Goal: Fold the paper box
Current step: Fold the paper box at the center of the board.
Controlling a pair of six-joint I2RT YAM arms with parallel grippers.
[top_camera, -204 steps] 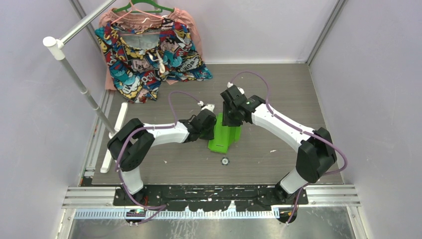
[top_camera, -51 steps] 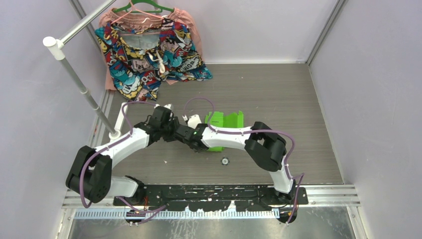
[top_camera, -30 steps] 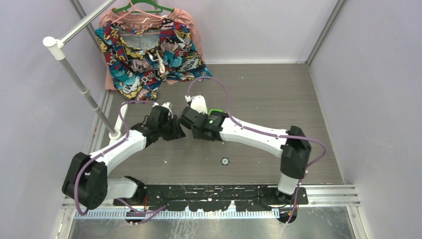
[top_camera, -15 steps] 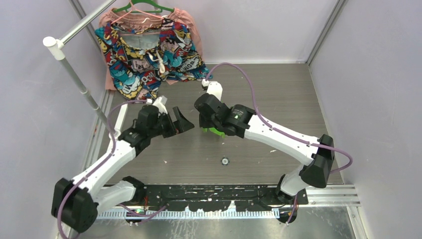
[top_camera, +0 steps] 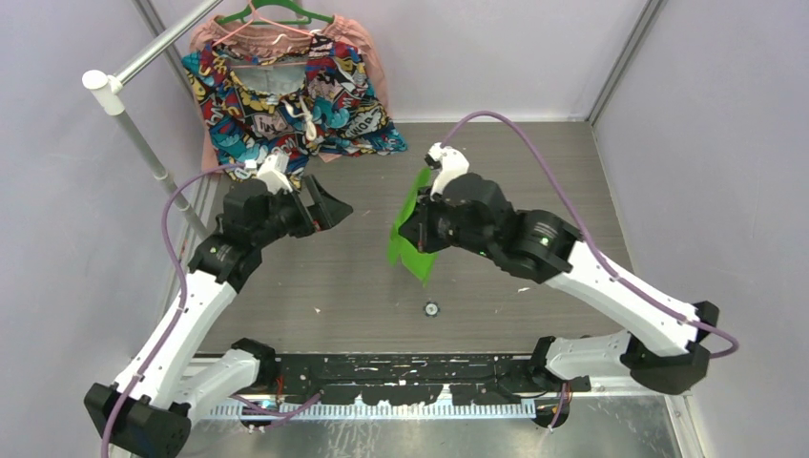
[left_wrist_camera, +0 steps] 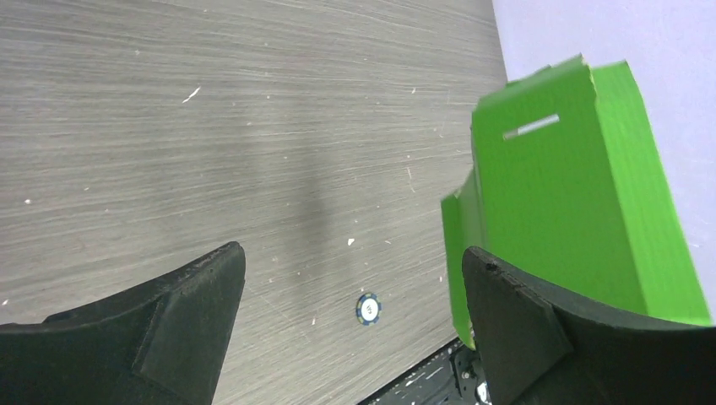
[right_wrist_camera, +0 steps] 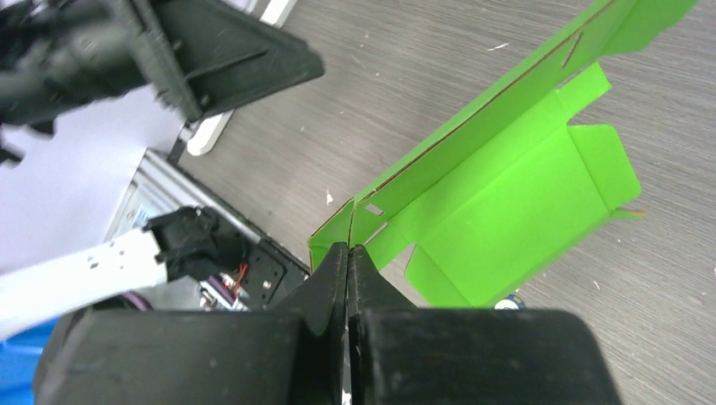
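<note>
The lime-green paper box was held clear of the bench as a half-formed sheet of panels and flaps. It was pinched at one corner by the right pincer, with the jaws shut tight on the card. The left pincer was spread wide and empty, well apart from the box. A pause between folds was judged to be in hand. Next, a free flap would need to be caught by the left pincer and pressed along its crease.
</note>
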